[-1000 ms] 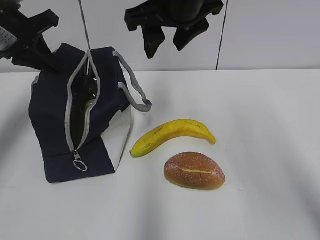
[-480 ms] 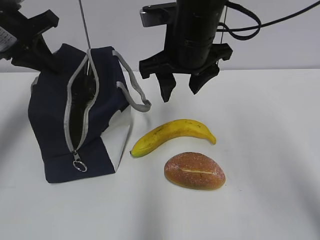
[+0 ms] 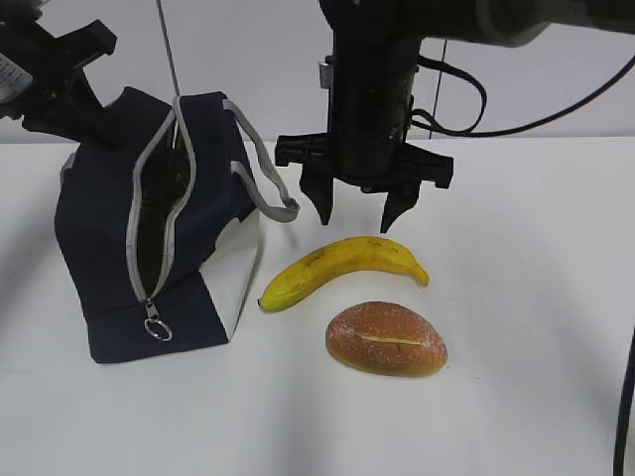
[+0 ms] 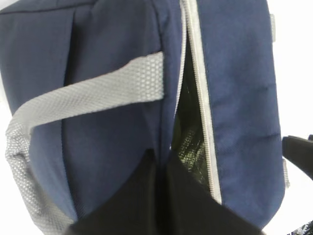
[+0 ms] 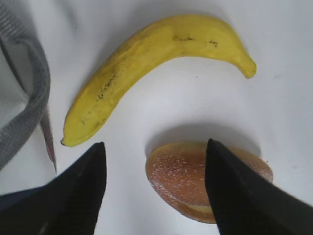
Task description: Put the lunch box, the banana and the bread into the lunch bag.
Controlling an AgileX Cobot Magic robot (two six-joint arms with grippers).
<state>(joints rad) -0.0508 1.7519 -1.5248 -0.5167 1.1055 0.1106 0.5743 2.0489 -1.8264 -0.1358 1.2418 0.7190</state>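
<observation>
The right pincer [image 3: 362,208] has been coming down since a second ago, when its fingers and the lower part of its body were showing at the top of the outside view. Now it is hanging low, just above the banana [image 3: 343,268]. Its two black fingers [image 3: 319,198] are standing wide apart and holding nothing. The banana, the bread [image 3: 387,338] and the bag [image 3: 109,248] are lying where they were.

The banana is lying on the white counter [image 3: 536,297], curved, with its dark tips at 8 o'clock and 4 o'clock. The bread is sitting at 5 o'clock from the banana, close to it but not touching, with its slit facing up. In the right wrist view the banana [image 5: 146,63] is showing at 12 o'clock of the gap between the fingers, and the bread [image 5: 195,178] is showing between the fingers, partly behind the right one.

The blue bag is standing at 9 o'clock from the banana, with its zipper [image 3: 149,213] open and a metal ring [image 3: 159,327] hanging at the near end. One grey handle [image 3: 263,169] is drooping toward the banana. The lunch box is not showing in any view.

The left pincer [image 4: 159,196] is squeezed shut at the bag's far top end, right by the open zipper [image 4: 200,98]. I cannot tell for sure if cloth is pinched in it.
</observation>
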